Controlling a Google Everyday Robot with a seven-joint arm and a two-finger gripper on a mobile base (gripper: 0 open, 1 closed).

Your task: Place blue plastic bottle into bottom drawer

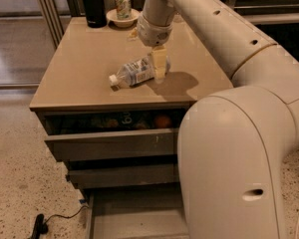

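On the tabletop [79,68], above the open bottom drawer [134,218], the blue plastic bottle [134,73] lies on its side, its long axis running across the tabletop with the white cap to the left. The gripper [159,71] is down at the bottle's base end. Whether it has closed cannot be told.

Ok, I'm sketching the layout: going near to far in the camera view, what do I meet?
bottom drawer, pulled out → middle drawer → top drawer → bottle lying on the tabletop, gripper at its base → can and flask at the far edge.
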